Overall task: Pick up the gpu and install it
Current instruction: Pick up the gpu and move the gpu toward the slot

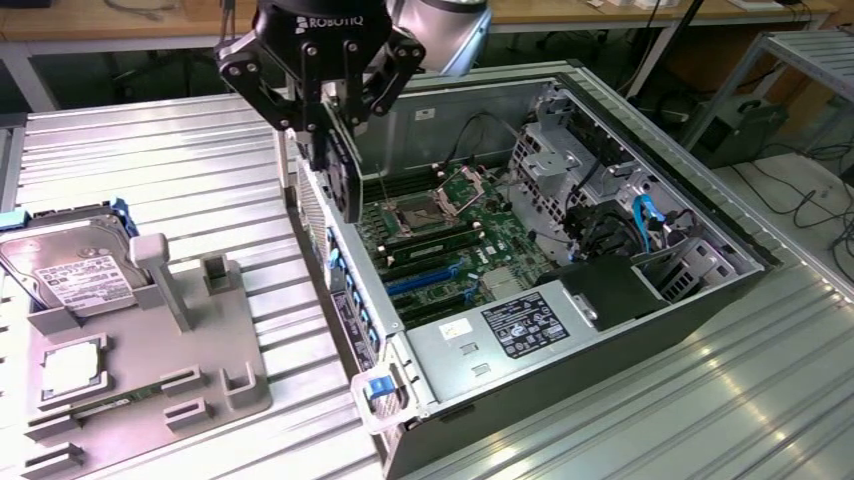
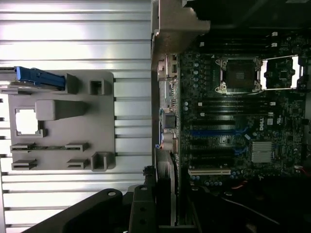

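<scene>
Gpu (image 1: 347,185) edge-down in pincer (image 1: 331,128), over case wall (image 1: 350,300)

The table (image 1: 160,160) is ribbed bare metal, bright enough to throw glare, and the computer case (image 1: 441,355) is duller grey sheet metal carrying a glossy black sticker (image 1: 527,325). The grey holder (image 1: 214,350) looks like matt moulded plastic (a bit chalky), the hard drive (image 1: 67,270) smooth silver metal with a white paper label. The gripper (image 1: 324,135) is satin black, the gpu (image 1: 347,190) a dark matt board, the blue latch (image 1: 383,390) smooth plastic.
</scene>
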Motion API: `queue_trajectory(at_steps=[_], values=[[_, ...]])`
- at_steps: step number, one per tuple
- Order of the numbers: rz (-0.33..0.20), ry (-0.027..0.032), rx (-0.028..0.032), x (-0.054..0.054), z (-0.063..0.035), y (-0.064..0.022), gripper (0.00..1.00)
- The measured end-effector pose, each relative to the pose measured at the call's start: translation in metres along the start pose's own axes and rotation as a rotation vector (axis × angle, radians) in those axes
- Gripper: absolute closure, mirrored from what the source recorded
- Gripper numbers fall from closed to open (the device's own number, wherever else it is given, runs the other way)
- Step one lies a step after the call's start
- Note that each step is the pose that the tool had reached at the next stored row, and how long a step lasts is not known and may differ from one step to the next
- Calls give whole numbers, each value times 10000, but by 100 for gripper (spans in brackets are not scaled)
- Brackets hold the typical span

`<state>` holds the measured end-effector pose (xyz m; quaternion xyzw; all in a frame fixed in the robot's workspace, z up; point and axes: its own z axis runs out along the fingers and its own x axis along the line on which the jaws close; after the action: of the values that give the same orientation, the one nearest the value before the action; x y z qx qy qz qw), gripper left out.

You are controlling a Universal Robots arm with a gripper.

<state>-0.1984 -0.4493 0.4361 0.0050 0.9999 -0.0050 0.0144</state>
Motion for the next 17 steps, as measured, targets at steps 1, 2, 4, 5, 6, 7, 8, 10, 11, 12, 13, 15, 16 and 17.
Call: queue_trajectory(at_steps=[1,2,4,5,6,7,8,10,11,12,13,15,16,17], values=[[-4,0,0,-19,1,0,72],[-13,0,1,-51,3,1,72],[-27,0,0,-111,7,1,72],[-30,0,0,-135,9,1,72],[-32,0,0,-160,12,2,72],[-41,-1,-1,-206,17,2,72],[-45,0,-1,-225,20,2,72],[-62,0,-1,-270,24,3,72],[-68,0,-2,-289,26,3,72],[-75,0,-2,-323,28,3,72],[-81,0,-2,-348,29,4,72],[-99,-1,-3,-385,33,4,72],[-109,-1,-3,-397,34,4,72],[-126,-1,-3,-439,36,5,72]])
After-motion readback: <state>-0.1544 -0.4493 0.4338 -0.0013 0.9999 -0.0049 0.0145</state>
